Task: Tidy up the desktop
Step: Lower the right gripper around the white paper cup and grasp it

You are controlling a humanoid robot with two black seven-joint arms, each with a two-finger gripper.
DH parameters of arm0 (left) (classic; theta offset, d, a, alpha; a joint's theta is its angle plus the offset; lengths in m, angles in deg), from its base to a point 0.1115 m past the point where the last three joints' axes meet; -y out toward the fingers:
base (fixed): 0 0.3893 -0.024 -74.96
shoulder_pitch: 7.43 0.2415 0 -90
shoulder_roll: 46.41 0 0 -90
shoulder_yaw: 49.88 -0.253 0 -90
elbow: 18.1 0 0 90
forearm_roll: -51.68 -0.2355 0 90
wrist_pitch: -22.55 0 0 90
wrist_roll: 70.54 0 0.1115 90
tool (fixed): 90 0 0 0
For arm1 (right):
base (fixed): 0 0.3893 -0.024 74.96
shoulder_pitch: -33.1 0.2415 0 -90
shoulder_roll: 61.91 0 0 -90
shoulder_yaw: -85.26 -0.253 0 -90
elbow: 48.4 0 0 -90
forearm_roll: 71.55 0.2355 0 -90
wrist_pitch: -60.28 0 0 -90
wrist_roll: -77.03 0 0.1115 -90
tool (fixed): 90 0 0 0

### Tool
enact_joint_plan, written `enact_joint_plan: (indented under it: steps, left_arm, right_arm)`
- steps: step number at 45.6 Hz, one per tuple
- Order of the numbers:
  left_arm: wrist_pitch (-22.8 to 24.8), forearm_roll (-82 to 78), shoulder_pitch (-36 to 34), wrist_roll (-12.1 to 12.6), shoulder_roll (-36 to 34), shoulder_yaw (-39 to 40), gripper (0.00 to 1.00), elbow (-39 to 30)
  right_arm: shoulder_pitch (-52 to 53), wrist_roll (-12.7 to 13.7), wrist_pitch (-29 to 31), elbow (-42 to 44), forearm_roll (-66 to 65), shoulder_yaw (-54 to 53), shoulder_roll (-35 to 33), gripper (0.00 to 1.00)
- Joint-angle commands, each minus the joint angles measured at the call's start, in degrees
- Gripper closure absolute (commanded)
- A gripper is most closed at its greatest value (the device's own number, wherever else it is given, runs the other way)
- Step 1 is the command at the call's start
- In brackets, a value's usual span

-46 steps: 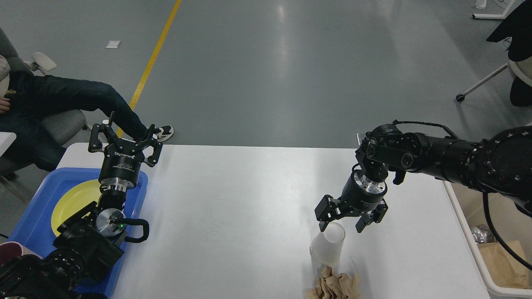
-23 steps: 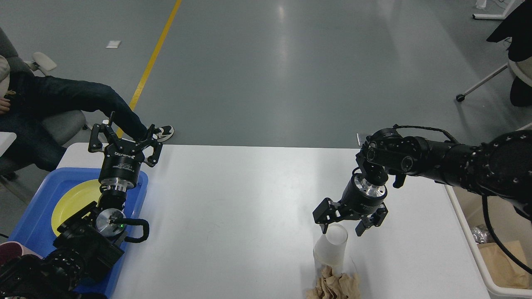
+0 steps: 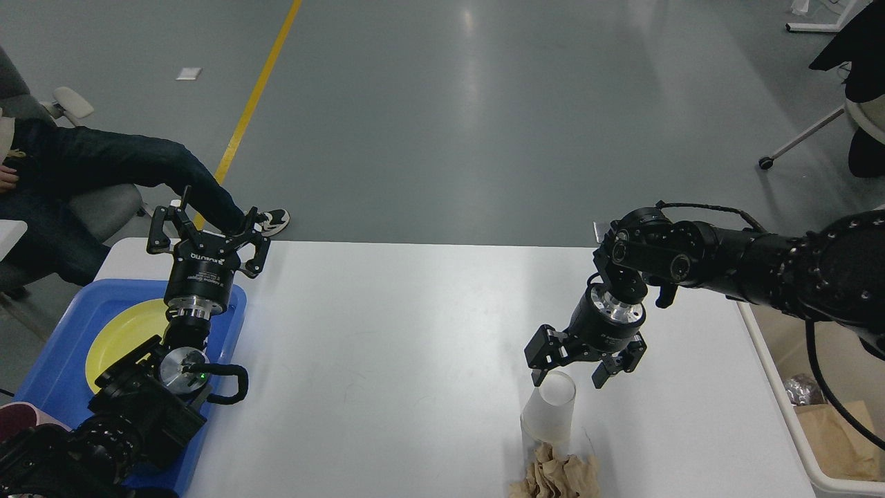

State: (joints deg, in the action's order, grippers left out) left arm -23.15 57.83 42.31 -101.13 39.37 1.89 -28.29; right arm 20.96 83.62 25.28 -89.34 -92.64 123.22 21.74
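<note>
Right gripper (image 3: 568, 379) hovers spread over translucent cup (image 3: 548, 413) on desktop (image 3: 387, 332).

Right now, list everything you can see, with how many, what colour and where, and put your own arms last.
desktop: one, white, fills the middle.
tray: one, blue, left end of the desktop.
plate: one, yellow, in the tray.
cup: one, translucent white, near edge, right of centre.
crumpled paper: one wad, brown, in front of the cup at the near edge.
bin: one, beige, beside the desktop's right end, with a brown paper bag and foil inside.
seated person: one, dark trousers, far left.
yellow floor line: one, on the grey floor.
left gripper: black, open, above the tray.
right gripper: black, open, over the cup's rim.
</note>
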Motion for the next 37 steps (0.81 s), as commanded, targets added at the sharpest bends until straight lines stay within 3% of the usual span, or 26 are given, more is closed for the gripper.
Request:
enact_joint_plan:
  steps: [1, 37]
  left_arm:
    - [0.00, 0.00, 0.00, 0.00, 0.00, 0.00, 0.03, 0.00]
    - [0.00, 0.00, 0.00, 0.00, 0.00, 0.00, 0.03, 0.00]
  right_arm:
    - [0.10, 0.00, 0.00, -0.01, -0.01, 0.00, -0.15, 0.00]
    - [-0.43, 0.00, 0.00, -0.89, 0.08, -0.17, -0.68, 0.00]
